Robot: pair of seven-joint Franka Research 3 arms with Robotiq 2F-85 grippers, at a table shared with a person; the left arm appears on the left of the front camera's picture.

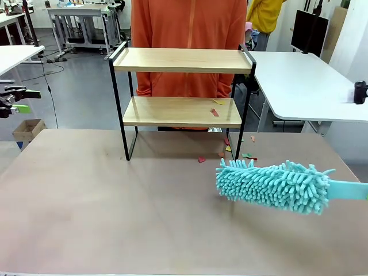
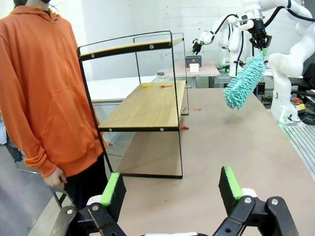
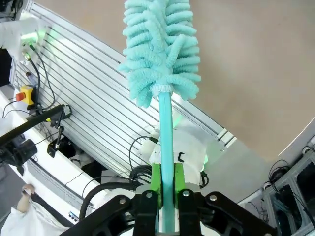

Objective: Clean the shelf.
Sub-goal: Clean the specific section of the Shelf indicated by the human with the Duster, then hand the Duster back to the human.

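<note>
The shelf (image 1: 183, 60) stands at the table's far middle, two light wooden boards in a black frame. Small coloured scraps (image 1: 214, 111) lie on its lower board (image 2: 147, 105). A teal fluffy duster (image 1: 273, 185) hovers low over the table's right side, its handle (image 1: 352, 190) running off the right edge. My right gripper (image 3: 166, 189) is shut on that handle, with the duster head (image 3: 160, 49) beyond it; the left wrist view shows this gripper (image 2: 258, 39) holding the duster (image 2: 243, 81) high. My left gripper (image 2: 172, 189) is open with nothing in it, off the table's left side (image 1: 24, 100).
A person in an orange hoodie (image 1: 190, 34) stands right behind the shelf, one hand (image 2: 56, 177) hanging down. Several paper scraps (image 1: 230, 150) lie on the brown table (image 1: 115, 201) near the shelf's right foot. White tables (image 1: 305, 80) stand to the right.
</note>
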